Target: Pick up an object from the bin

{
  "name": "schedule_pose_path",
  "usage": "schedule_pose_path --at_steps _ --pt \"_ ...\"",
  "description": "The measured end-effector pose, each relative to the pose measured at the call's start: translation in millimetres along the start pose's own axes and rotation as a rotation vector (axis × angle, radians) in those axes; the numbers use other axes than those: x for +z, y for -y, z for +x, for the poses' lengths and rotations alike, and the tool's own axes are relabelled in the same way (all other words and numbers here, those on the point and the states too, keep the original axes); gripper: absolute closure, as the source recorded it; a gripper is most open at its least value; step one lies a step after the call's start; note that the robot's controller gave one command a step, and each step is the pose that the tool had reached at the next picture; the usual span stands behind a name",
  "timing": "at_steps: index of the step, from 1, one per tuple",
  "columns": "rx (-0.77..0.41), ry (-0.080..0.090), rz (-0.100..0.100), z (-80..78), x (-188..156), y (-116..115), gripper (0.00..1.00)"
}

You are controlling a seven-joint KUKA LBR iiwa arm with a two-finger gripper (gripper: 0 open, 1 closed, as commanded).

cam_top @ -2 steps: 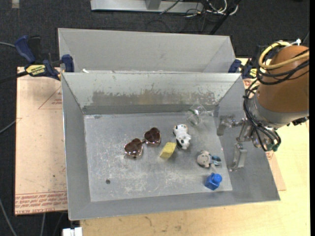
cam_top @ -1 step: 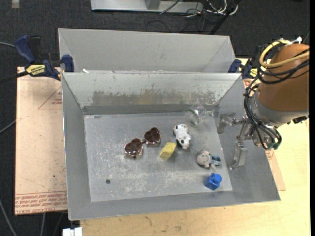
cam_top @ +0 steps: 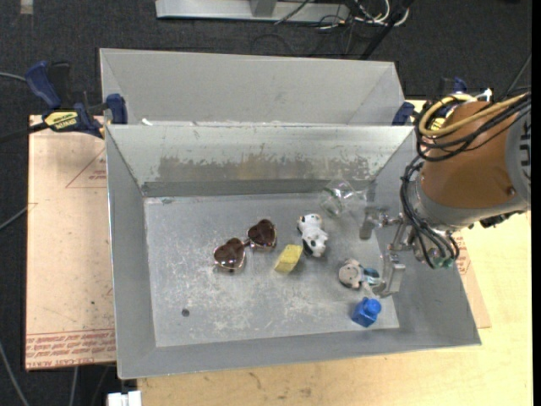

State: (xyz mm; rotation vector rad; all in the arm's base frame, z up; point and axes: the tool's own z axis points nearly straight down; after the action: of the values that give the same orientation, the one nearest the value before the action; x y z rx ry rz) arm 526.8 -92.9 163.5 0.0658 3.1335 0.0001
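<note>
Jaws hanging low right of cow (cam_top: pixel 314 233), just beside tan round toy (cam_top: pixel 351 274), which is sitting right of cow, bit toward front. Honestly can't tell if jaws are wide or narrow. Blue block (cam_top: pixel 366 312) lying front-right of cow, also near. Guessing tan toy is light, hard-ish, maybe rolling if nudged, so pinching across its middle is looking safest. Sunglasses (cam_top: pixel 245 245) and yellow block (cam_top: pixel 288 259) sitting left of cow, out of way.
</note>
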Motion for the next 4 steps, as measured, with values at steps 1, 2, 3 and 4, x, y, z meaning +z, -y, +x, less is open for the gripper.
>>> schedule_pose_path --at_steps 1,2,3,4 --pt "0.023 -0.009 -0.001 -0.2 56.5 0.3 0.0" --pt "0.035 -0.006 0.0 11.3 33.9 10.6 0.0" --pt "0.024 -0.002 0.0 -14.3 87.7 24.5 0.0" --pt "0.174 -0.007 0.0 -5.4 93.9 12.4 1.0"
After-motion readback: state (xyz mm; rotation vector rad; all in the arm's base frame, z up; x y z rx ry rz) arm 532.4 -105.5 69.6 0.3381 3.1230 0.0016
